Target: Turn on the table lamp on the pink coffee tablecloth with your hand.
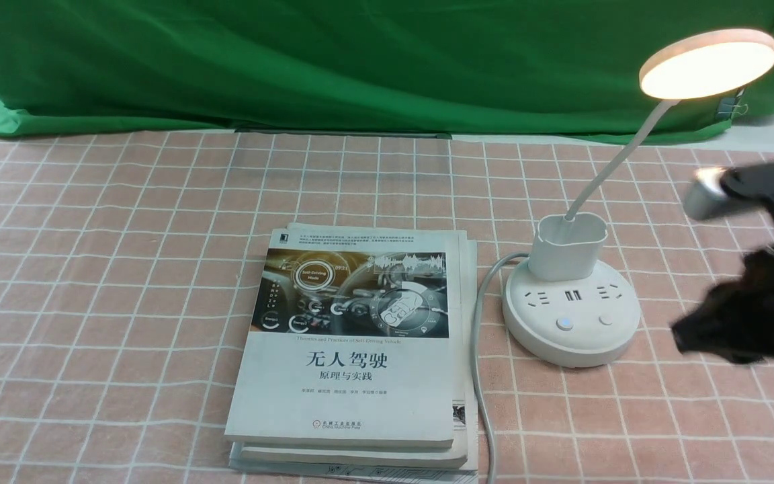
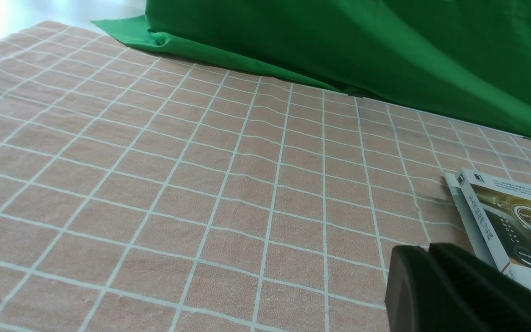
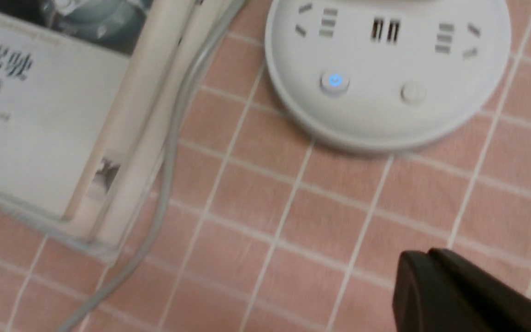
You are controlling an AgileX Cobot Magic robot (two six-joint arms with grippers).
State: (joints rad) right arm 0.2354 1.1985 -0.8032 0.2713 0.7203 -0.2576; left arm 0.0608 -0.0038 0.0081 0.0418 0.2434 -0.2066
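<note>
Right, my right hand (image 3: 424,265) is hovering with its fingers clenched on nothing. The lamp (image 1: 572,316) is standing on the pink cloth (image 1: 125,235), its round base near, just ahead of my fingertips and not touching them. Its head (image 1: 708,64) is glowing and one button (image 3: 334,81) is shining blue. My left hand (image 2: 424,258) is resting clenched too, with the books (image 1: 353,349) just beside it.

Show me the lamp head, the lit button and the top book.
lamp head (image 1: 708,64): front view, middle of the glowing disc.
lit button (image 3: 334,81): right wrist view, its blue-lit centre.
top book (image 1: 348,366): front view, white cover at the title.
</note>
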